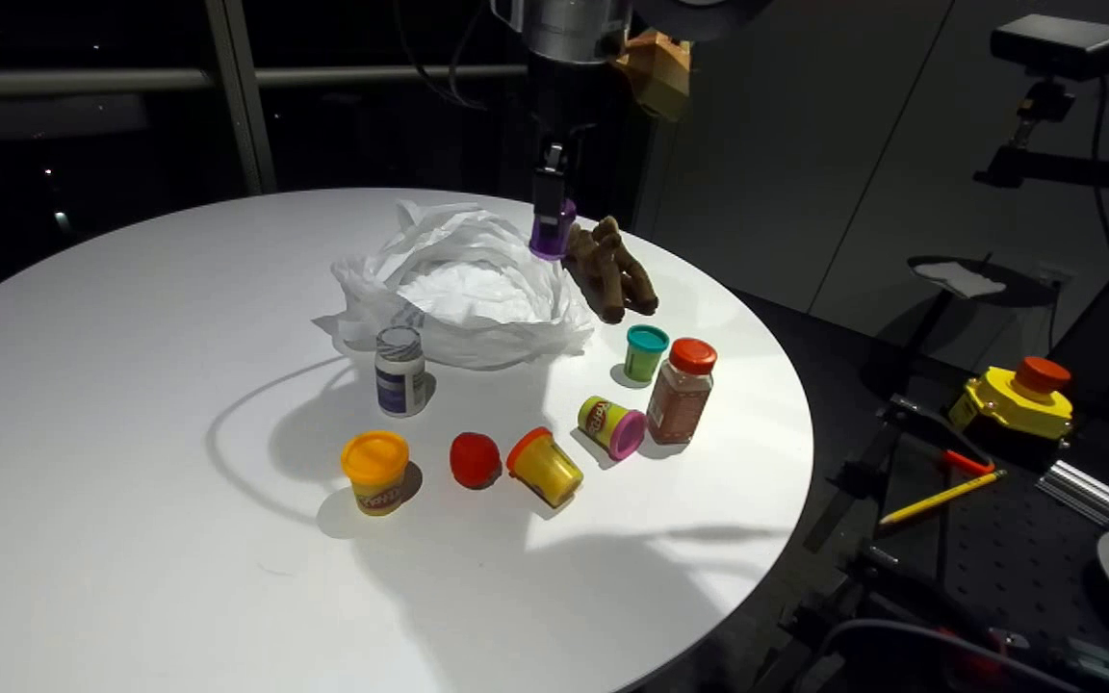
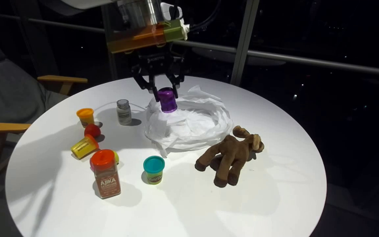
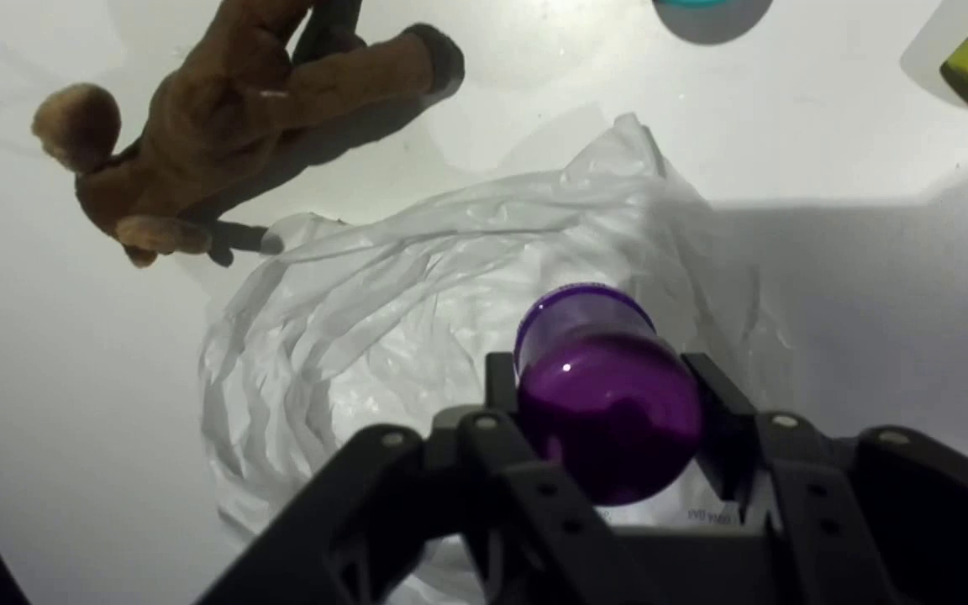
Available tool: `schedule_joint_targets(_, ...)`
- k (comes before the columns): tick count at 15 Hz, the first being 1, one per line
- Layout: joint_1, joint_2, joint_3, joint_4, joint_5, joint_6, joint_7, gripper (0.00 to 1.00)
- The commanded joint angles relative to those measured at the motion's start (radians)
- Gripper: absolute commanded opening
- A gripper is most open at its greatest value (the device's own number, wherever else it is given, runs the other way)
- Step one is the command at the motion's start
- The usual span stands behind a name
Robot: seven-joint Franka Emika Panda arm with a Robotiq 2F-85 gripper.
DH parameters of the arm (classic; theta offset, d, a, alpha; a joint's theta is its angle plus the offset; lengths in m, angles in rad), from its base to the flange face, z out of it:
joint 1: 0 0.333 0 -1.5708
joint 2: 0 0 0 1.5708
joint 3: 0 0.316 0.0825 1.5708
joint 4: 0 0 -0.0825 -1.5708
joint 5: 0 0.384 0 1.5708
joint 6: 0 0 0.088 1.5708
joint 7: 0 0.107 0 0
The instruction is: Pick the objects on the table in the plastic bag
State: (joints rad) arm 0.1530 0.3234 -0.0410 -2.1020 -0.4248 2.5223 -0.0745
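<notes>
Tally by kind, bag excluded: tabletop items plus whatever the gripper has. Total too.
Play-Doh-style tubs: 4
Ajika jar: 1
White bottle: 1
Red round item: 1
Brown plush animal: 1
Purple container, held by gripper: 1
Total: 9

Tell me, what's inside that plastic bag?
Only crumpled whitish folds show inside the plastic bag; whatever may lie beneath them can't be seen. The claw holds the purple container above the bag.

Grey armchair (image 2: 12, 77) with wooden armrests (image 2: 62, 79), before dark windows (image 2: 334, 29) crossed by metal rail (image 2: 308, 60). Plain grey wall (image 1: 786, 144) meets dark floor (image 1: 829, 361).
</notes>
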Motion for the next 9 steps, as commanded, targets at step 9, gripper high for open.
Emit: schedule_joint_targets(9, 0.04, 0.533, -0.082, 0.611, -0.006, 0.024, 0.145, 0.26)
